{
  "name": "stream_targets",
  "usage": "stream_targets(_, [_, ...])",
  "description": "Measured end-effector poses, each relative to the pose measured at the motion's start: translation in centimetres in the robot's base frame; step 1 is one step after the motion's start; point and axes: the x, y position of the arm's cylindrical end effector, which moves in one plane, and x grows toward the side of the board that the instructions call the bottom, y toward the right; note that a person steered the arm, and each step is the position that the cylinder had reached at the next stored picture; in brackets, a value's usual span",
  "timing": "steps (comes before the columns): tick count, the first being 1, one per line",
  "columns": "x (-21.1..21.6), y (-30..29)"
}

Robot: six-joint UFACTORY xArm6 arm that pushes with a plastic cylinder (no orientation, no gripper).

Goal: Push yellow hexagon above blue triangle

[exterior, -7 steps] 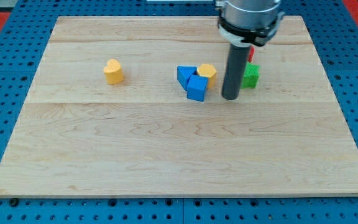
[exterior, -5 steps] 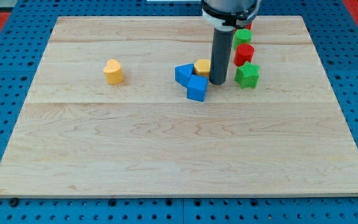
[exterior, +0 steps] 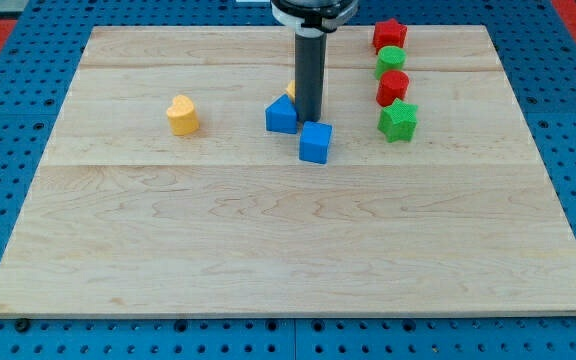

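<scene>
yellow hexagon [exterior: 291, 90]: mostly hidden behind rod | blue triangle [exterior: 281, 115]: just below

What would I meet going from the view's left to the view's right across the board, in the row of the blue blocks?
Yellow heart → blue triangle → my tip → blue cube → green star.

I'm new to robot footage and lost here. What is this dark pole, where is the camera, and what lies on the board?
The pole is a robot arm's straight rod; it holds nothing and only pushes. My tip touches the wooden board, beside the blue triangle and above the blue cube. The yellow hexagon is mostly hidden behind the rod. There is one camera view; its mounting is unknown. At the view's left sits a yellow heart; at right, a column: red star, green round block, red round block, green star.
</scene>
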Motion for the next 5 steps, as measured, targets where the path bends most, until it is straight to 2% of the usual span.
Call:
stream_targets(1, [-2.3,-0.1])
stream_targets(3, [-2.9,-1.9])
stream_targets(5, [-7.6,-1.9])
